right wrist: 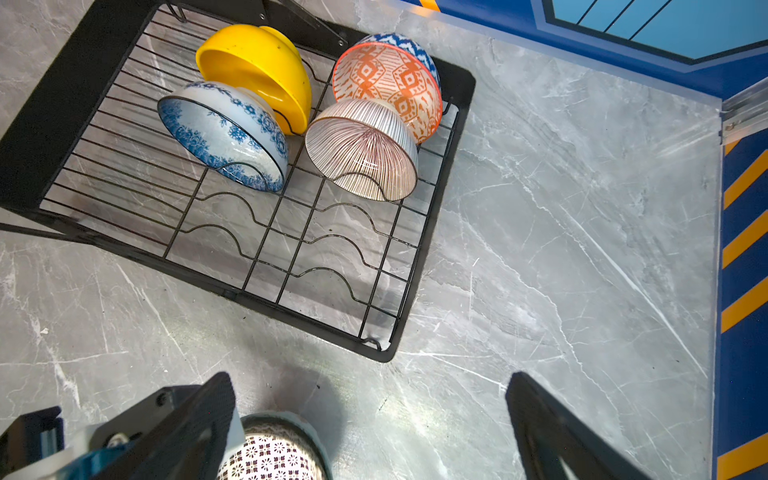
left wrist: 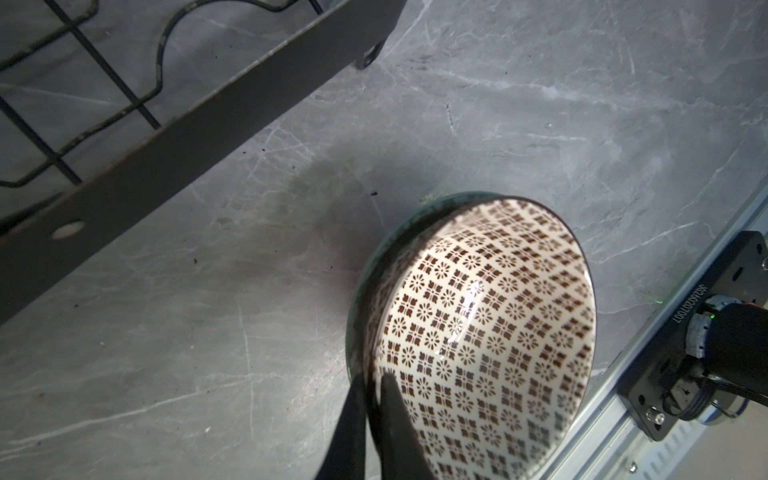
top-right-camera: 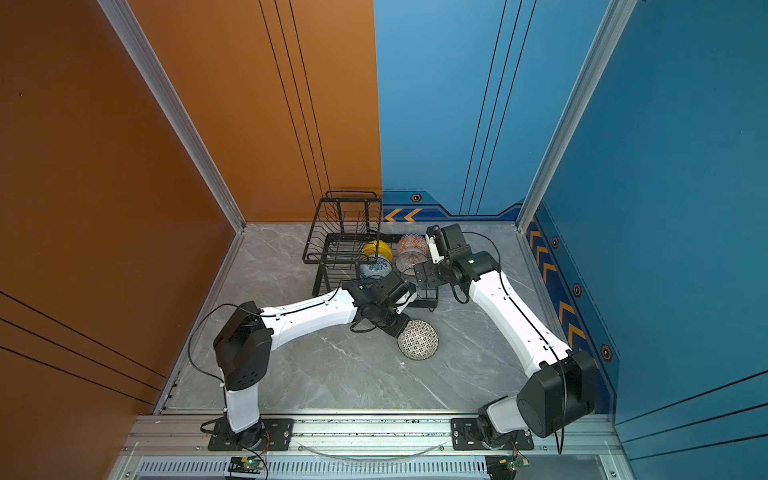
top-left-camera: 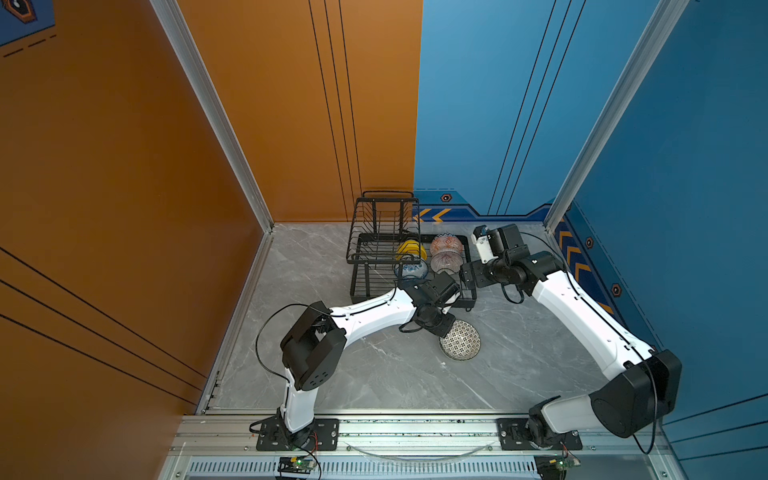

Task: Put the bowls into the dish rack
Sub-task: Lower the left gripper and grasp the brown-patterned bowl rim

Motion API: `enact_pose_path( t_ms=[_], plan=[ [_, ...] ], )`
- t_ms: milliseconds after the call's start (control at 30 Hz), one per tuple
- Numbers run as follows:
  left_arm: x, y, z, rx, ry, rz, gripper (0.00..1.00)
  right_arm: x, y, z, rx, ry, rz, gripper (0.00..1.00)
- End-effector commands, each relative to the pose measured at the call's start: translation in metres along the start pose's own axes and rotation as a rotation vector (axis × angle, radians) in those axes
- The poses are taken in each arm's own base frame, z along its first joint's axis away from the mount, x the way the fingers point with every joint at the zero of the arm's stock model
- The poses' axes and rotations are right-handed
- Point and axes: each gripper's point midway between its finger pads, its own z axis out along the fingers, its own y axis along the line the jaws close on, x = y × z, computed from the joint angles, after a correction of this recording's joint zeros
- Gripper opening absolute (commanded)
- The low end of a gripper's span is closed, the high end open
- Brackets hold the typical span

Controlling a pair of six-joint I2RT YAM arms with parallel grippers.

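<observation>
Now left end effector (left wrist: 372, 380) tight on black-white bowl (left wrist: 478, 332) rim; right end effector (right wrist: 370, 378) agape near dish rack (right wrist: 50, 124)

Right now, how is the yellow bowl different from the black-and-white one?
The yellow bowl is plain; the black-and-white bowl has flower patterns. The yellow bowl stands on edge in the dish rack; the black-and-white bowl is outside it. Nothing grips the yellow bowl; the left fingers pinch the black-and-white bowl's rim. Both are round bowls.

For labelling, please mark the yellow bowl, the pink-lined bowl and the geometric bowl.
yellow bowl (right wrist: 266, 58), right wrist view, curved wall.
pink-lined bowl (right wrist: 361, 149), right wrist view, inner wall.
geometric bowl (left wrist: 478, 324), left wrist view, inner wall.
</observation>
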Motion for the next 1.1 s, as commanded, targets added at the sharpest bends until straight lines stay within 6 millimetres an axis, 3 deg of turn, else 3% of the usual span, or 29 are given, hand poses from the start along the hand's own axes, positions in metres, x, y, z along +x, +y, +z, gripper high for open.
enact_pose_path(
  t_ms=[0, 733, 1067],
  plan=[
    [0.003, 0.003, -0.001, -0.005, 0.025, -0.008, 0.05, 0.003, -0.005, -0.008, 0.016, -0.001, 0.006, 1.00],
    [-0.009, 0.021, -0.025, -0.169, -0.002, 0.030, 0.03, 0.008, -0.006, -0.006, 0.010, 0.002, 0.014, 1.00],
    [-0.008, 0.020, -0.024, -0.183, 0.006, 0.040, 0.10, 0.009, -0.006, -0.007, 0.011, 0.002, 0.015, 1.00]
  ],
)
